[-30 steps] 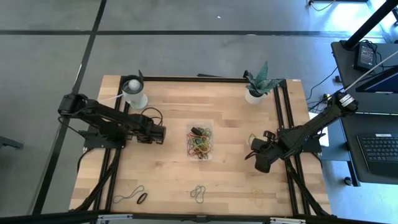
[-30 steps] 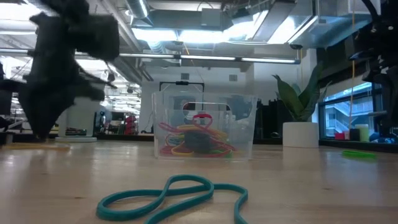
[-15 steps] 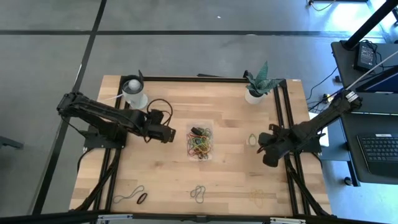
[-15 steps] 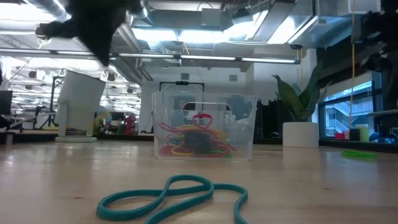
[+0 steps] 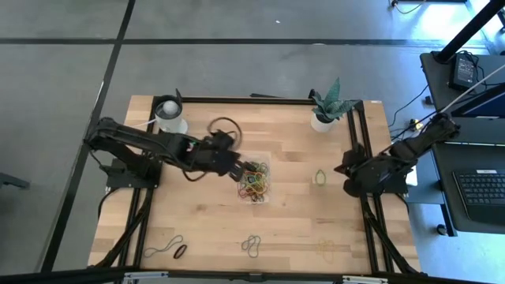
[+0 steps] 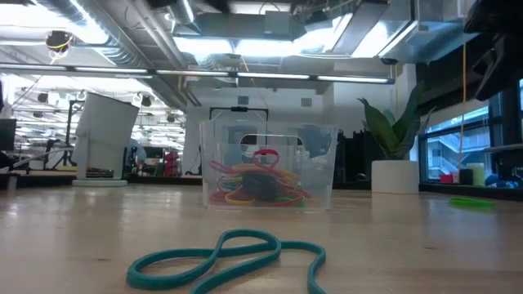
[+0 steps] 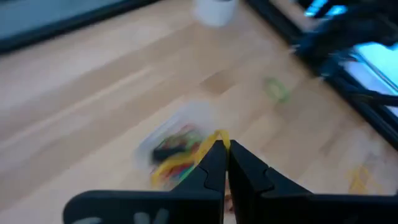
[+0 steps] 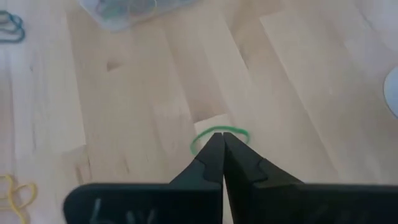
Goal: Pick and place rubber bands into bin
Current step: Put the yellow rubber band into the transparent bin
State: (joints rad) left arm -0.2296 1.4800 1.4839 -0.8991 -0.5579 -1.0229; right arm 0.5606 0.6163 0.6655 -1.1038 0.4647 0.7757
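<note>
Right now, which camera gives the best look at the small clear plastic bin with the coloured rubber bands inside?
The low view: the small clear plastic bin stands centred, sharp, coloured rubber bands visible through its wall. The high view shows it small from above, partly under the left gripper; both wrist views show it blurred.

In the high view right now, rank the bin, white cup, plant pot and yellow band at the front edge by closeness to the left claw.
1. Bin: beside the left claw.
2. White cup: back left.
3. Plant pot: back right.
4. Yellow band: front right.
</note>
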